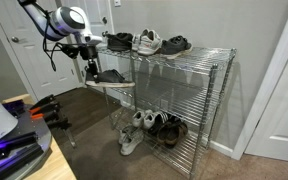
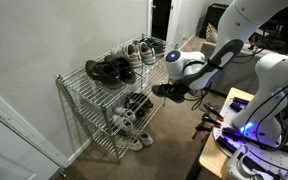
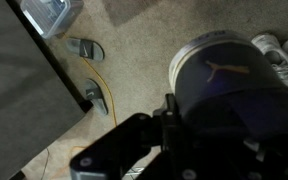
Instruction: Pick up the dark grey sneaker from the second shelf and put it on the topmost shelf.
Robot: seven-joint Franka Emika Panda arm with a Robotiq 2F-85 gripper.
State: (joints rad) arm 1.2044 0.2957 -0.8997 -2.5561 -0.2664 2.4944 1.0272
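My gripper (image 1: 91, 68) is shut on the dark grey sneaker (image 1: 110, 76). It holds the sneaker in the air just off the end of the chrome rack, at about the height of the second shelf (image 1: 174, 97). Both also show in an exterior view: the gripper (image 2: 187, 88) and the sneaker (image 2: 168, 91). In the wrist view the sneaker (image 3: 224, 85) fills the right side, with its opening towards the camera, and the dark fingers (image 3: 172, 118) clamp its near edge. The topmost shelf (image 1: 189, 62) carries five shoes.
On the topmost shelf lie two dark shoes (image 1: 119, 41), two white-and-grey sneakers (image 1: 147, 42) and a dark grey shoe (image 1: 176, 44). Several shoes (image 1: 149, 128) sit on the lowest tier. On the carpet below are sandals (image 3: 85, 47) and a yellow cable (image 3: 104, 90).
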